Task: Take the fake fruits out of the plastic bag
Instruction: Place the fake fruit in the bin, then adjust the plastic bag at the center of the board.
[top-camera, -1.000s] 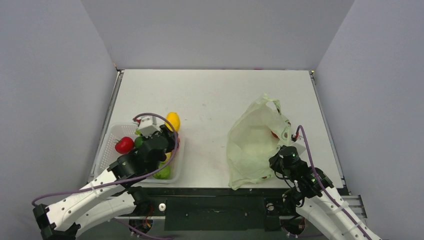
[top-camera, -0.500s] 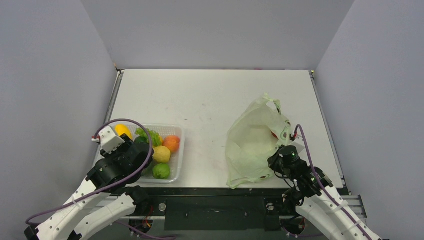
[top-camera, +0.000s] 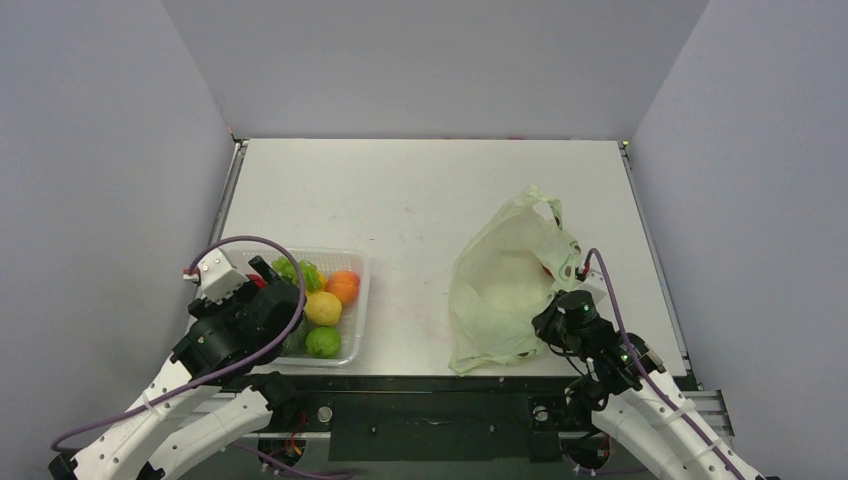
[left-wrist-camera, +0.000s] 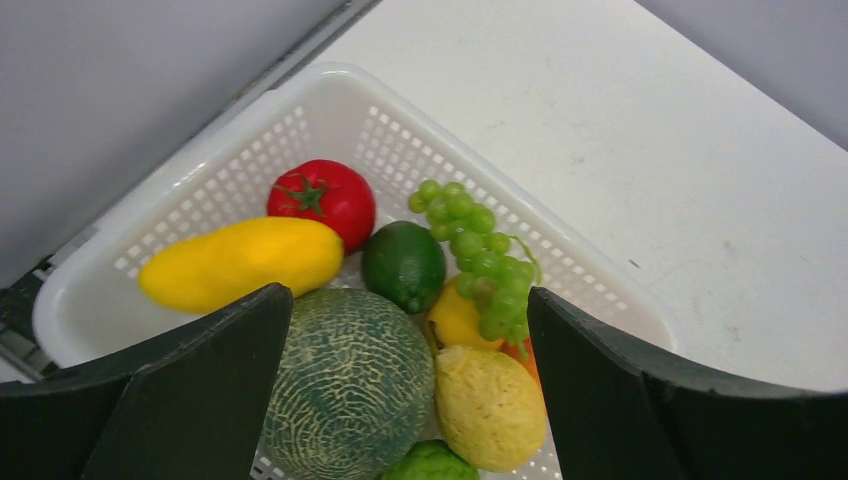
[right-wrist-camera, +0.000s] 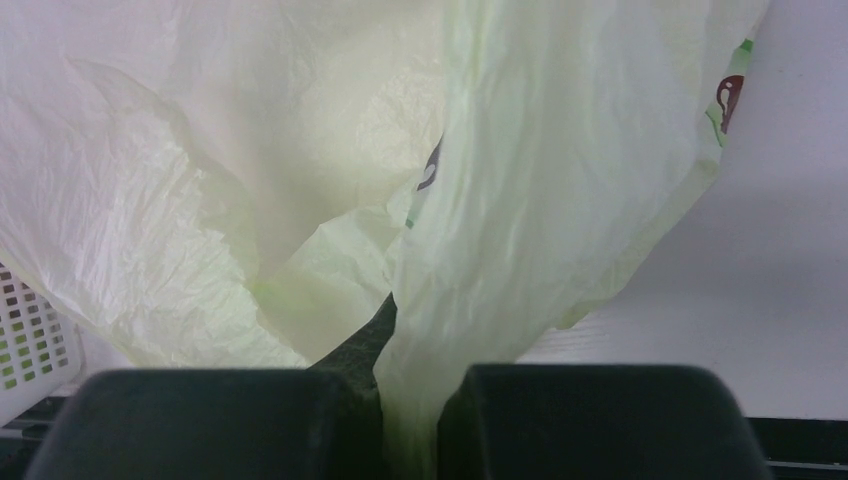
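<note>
The fake fruits (left-wrist-camera: 490, 405) lay heaped in a white latticed basket (left-wrist-camera: 300, 120) directly under the left tool (left-wrist-camera: 408, 300). A long yellow fruit (left-wrist-camera: 240, 264) rested just ahead of its left finger, touching a red tomato (left-wrist-camera: 322, 198) beyond it. A dark green lime (left-wrist-camera: 403, 265) sat between the fingers' tips, a bunch of green grapes (left-wrist-camera: 478, 245) lay toward the right finger, and a netted melon (left-wrist-camera: 347, 380) was nearest the wrist. The left tool was released: its fingers stood wide apart above the pile, grasping nothing.

The plastic bag (top-camera: 505, 285) slumped on the table (top-camera: 420, 190) just ahead of the right tool (right-wrist-camera: 410, 400), well apart from the basket. The right tool was clenched on a fold of the bag's thin film, which rose from between its fingers. A dark shape showed between the folds just above them, too hidden to name.
</note>
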